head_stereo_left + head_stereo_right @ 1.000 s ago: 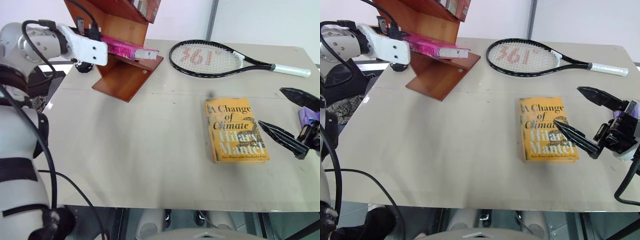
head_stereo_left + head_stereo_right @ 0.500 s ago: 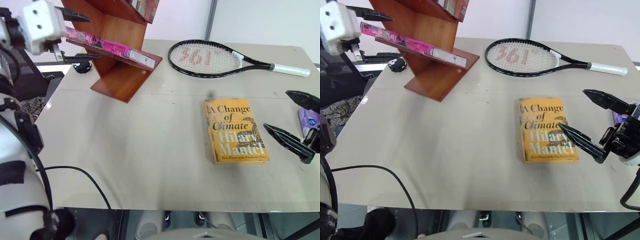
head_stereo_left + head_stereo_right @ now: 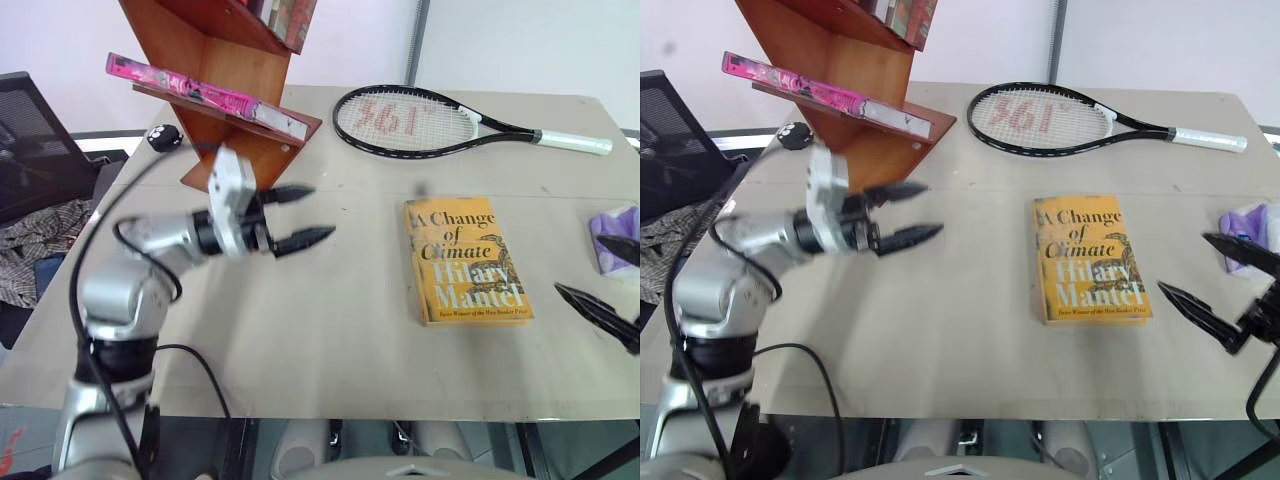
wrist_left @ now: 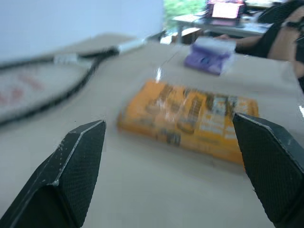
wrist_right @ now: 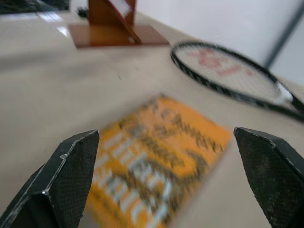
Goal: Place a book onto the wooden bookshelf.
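Note:
The pink book (image 3: pixel 200 92) lies flat on the lowest slanted board of the reddish-brown wooden bookshelf (image 3: pixel 245 155) at the table's far left, with nothing touching it. My left gripper (image 3: pixel 320 211) hovers over the table in front of the shelf, pointing right. It is open and empty, well apart from the book. My right gripper (image 3: pixel 1183 262) is open and empty at the table's right edge, just right of the yellow book (image 3: pixel 465 262). The left wrist view shows open fingers (image 4: pixel 80 166) aimed at the yellow book (image 4: pixel 190 118).
A black tennis racket (image 3: pixel 420 118) lies at the back of the table. A purple packet (image 3: pixel 618 232) sits at the right edge. A small black object (image 3: pixel 160 138) rests left of the shelf, and a dark chair (image 3: pixel 30 130) stands beyond the table's left side.
My left gripper opened, let go of the pink book on the shelf board, and swung down and right over the table. My right gripper drew back to the right and lower.

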`<state>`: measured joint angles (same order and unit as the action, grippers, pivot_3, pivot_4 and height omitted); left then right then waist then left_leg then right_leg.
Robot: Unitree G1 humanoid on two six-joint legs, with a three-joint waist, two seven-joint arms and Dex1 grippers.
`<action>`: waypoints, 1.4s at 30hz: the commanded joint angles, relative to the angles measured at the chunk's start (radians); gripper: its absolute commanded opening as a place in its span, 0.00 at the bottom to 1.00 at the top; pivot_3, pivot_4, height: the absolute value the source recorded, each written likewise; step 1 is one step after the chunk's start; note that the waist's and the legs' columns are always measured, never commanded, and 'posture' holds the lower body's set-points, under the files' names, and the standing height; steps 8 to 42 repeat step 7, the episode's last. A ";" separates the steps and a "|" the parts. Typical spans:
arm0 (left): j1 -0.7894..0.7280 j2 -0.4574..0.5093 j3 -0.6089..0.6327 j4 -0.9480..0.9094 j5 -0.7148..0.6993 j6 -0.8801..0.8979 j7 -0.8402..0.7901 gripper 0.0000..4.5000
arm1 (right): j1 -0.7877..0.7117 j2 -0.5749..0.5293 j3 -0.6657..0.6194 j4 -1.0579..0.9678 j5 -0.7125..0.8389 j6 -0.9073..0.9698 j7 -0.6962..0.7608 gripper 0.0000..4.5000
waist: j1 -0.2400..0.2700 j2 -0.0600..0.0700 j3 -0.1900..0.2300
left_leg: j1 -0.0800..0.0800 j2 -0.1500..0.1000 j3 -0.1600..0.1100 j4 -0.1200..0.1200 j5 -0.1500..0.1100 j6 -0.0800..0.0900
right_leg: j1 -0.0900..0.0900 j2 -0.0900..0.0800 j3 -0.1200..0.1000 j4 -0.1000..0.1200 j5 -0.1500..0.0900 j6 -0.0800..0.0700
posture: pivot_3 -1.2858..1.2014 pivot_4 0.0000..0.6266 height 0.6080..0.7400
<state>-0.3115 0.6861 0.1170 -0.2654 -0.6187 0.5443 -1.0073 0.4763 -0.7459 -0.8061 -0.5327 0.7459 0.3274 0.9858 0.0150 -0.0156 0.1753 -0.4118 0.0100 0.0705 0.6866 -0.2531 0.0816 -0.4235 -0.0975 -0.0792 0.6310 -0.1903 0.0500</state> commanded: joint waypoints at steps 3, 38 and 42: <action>0.174 0.063 0.087 -0.025 0.018 -0.053 -0.029 0.97 | 0.137 0.051 -0.081 0.084 -0.100 -0.092 0.068 1.00 | 0.002 0.001 0.000 | 0.000 0.000 -0.001 0.000 -0.002 0.002 | 0.000 -0.004 -0.001 -0.001 -0.002 -0.003 | 0.52 0.24 0.83; 0.242 0.091 0.089 -0.002 0.054 -0.098 -0.050 0.97 | 0.170 0.061 -0.071 0.116 -0.137 -0.131 0.077 1.00 | 0.001 0.007 -0.005 | 0.000 0.000 -0.001 0.000 -0.004 -0.003 | 0.000 -0.007 -0.003 -0.004 -0.001 -0.005 | 0.52 0.24 0.83; 0.242 0.091 0.089 -0.002 0.054 -0.098 -0.050 0.97 | 0.170 0.061 -0.071 0.116 -0.137 -0.131 0.077 1.00 | 0.001 0.007 -0.005 | 0.000 0.000 -0.001 0.000 -0.004 -0.003 | 0.000 -0.007 -0.003 -0.004 -0.001 -0.005 | 0.52 0.24 0.83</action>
